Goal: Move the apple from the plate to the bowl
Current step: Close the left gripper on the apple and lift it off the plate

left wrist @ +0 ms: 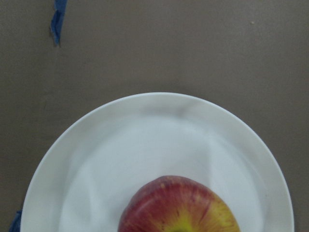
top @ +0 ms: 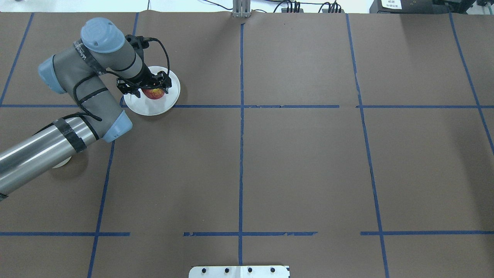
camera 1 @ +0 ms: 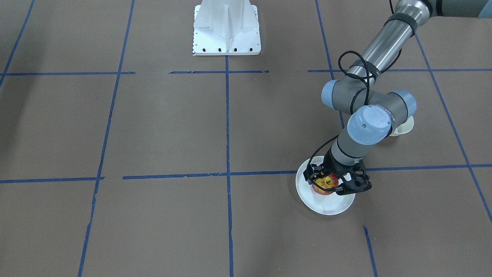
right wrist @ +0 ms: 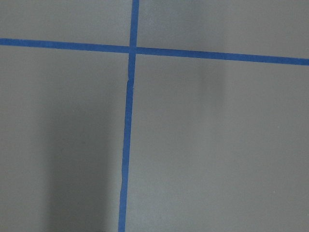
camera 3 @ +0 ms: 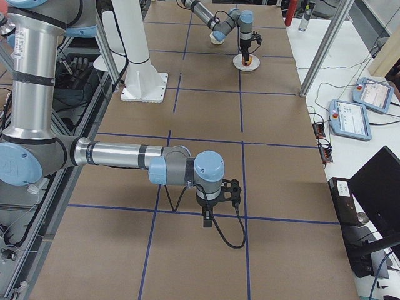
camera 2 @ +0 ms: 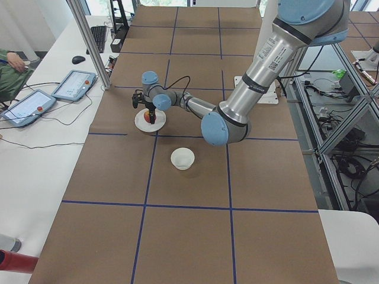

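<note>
The red and yellow apple (camera 1: 324,184) lies on the flat white plate (camera 1: 330,204) at the robot's far left. My left gripper (camera 1: 335,182) is down over the plate, open, its fingers on either side of the apple and apart from it. The overhead view shows the same, with the apple (top: 154,93) on the plate (top: 171,90). The left wrist view shows the apple (left wrist: 178,208) on the plate (left wrist: 145,140). The small deep white bowl (camera 2: 182,158) stands nearer the robot, mostly hidden under the left arm (camera 1: 404,129). My right gripper (camera 3: 219,195) hovers low over bare table; I cannot tell whether it is open.
Blue tape lines (top: 241,127) divide the brown table into squares. The white base mount (camera 1: 226,30) stands at the robot's edge. Tablets (camera 2: 74,84) lie on the side bench beyond the plate.
</note>
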`<state>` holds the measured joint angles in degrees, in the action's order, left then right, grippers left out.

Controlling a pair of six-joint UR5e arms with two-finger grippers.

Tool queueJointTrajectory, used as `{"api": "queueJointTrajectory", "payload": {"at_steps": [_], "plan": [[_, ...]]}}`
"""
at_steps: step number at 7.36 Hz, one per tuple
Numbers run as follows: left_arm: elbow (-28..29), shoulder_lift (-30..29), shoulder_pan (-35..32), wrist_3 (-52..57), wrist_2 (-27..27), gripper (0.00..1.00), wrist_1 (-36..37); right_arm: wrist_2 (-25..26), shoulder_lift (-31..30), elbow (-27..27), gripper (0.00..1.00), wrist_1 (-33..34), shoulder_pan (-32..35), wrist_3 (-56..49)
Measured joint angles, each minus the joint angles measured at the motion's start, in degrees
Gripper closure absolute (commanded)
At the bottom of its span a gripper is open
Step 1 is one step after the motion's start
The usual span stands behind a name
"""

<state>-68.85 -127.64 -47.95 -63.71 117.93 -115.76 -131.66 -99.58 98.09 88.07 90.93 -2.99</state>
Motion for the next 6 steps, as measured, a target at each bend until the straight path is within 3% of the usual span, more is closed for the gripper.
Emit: {"api": "queueJointTrajectory", "payload": {"at_steps": [2,4,6], "plan": [[0.1,0.0,-0.3,0.0,0.1,0.91,-1.1,0.0,0.0,0.0,0.00,0.0,0.0,0.0],[-1.0,0.4,-2.8,0.4,0.9,0.91,-0.9,0.0,0.0,0.0,0.00,0.0,0.0,0.0],[-7.6,4.4,-6.4,3.6,4.3,0.91,1.9,0.0,0.0,0.0,0.00,0.0,0.0,0.0]]}}
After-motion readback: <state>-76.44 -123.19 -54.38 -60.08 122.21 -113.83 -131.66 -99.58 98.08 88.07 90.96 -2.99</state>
